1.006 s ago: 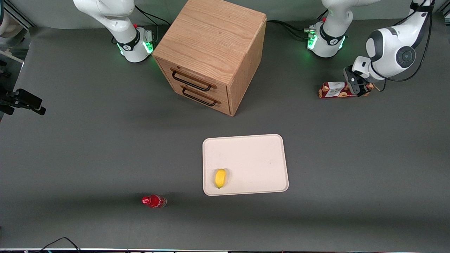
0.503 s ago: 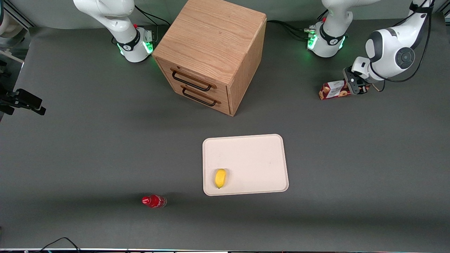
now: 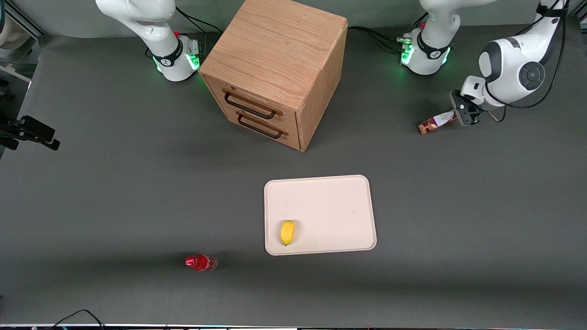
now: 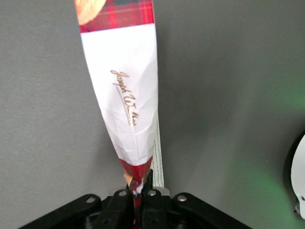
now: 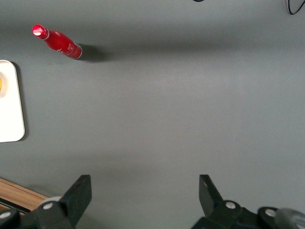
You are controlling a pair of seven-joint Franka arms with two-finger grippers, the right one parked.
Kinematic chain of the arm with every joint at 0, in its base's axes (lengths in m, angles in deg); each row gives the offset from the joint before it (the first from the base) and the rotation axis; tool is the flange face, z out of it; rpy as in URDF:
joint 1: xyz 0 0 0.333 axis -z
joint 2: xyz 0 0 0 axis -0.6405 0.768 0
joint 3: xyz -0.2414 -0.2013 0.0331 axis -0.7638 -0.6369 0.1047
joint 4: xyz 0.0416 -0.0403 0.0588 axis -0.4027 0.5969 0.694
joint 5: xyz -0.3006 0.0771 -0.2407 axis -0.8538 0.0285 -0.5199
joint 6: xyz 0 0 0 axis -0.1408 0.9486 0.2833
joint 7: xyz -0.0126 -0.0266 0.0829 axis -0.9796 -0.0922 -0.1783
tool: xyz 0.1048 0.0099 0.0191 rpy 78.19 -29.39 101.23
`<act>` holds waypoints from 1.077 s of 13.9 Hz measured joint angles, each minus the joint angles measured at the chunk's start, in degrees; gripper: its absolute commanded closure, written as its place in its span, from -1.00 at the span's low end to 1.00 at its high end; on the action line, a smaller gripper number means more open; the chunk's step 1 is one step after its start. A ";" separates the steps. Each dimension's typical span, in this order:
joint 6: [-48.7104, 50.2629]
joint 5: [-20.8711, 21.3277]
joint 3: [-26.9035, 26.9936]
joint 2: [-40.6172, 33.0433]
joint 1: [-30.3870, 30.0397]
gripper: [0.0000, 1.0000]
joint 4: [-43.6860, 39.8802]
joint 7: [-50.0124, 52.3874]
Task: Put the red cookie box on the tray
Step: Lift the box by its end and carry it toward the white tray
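Toward the working arm's end, the claw [image 3: 464,114] grips the tilted red cookie box [image 3: 433,124] by 1 end.

The long, slim dark-red cookie box [image 3: 434,124] [image 4: 125,90] is pinched at one end, tilted, toward the working arm's end of the table; the flat cream-white rectangular tray [image 3: 330,206] is seen mid-table.

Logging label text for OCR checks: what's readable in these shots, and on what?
Gold script signature on the white patch of the red cookie box, held in the shut gripper: cursive, too stylised to read surely.
Small red bottle: no legible text.
Tray, cabinet: none.
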State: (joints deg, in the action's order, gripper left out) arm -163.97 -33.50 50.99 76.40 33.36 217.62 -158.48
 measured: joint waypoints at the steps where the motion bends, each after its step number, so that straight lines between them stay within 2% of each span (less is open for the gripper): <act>1: 0.00 -0.03 -0.02 0.00 0.07 1.00 -0.41 0.00; 3: 1.01 -0.06 -0.07 -0.08 0.61 1.00 -2.42 0.00; 6: 8.59 -0.15 -0.62 -1.37 2.12 1.00 -10.89 0.24; 9: 20.41 0.13 -1.89 -3.73 2.25 1.00 -22.44 0.48; 13: 40.15 2.90 -2.52 -5.95 2.27 1.00 -39.16 0.52; 15: 44.41 3.52 -2.55 -6.16 2.27 1.00 -43.69 0.79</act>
State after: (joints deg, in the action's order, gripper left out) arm -119.57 -29.98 48.45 70.25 35.62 173.93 -157.69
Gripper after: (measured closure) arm 0.943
